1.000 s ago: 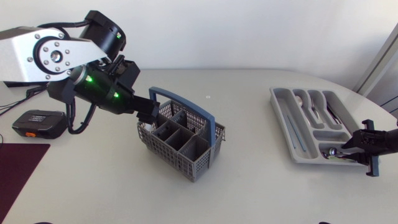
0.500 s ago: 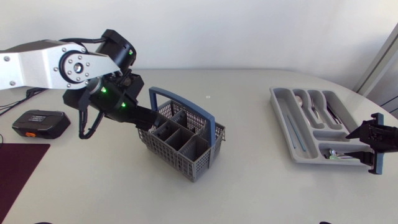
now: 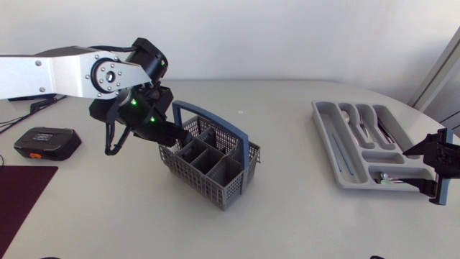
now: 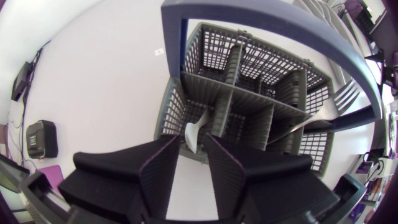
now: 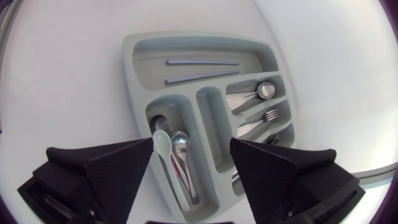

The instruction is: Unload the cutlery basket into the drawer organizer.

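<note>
The grey cutlery basket (image 3: 215,173) with a blue handle (image 3: 230,128) stands mid-table. My left gripper (image 3: 175,135) is at its near-left compartment. In the left wrist view its fingers (image 4: 161,168) stand narrowly open on either side of a white utensil (image 4: 193,134) sticking up from the basket (image 4: 249,93), with a thin gap on each side. The grey drawer organizer (image 3: 321,119) lies at the right. My right gripper (image 3: 430,170) hangs wide open at its near-right end, holding nothing. Below that gripper (image 5: 191,149), a pale spoon (image 5: 163,143) and a metal spoon (image 5: 180,142) lie in one compartment of the organizer (image 5: 134,68).
Other compartments of the organizer hold forks (image 5: 267,115), a spoon (image 5: 264,90) and two long grey pieces (image 5: 202,62). A black box (image 3: 47,142) sits at the table's left edge. A dark red mat (image 3: 21,194) covers the front-left corner.
My left gripper moved down at the basket, and its fingers narrowed around the white utensil. My right gripper opened, left the spoon in the organizer and drew back to the right.
</note>
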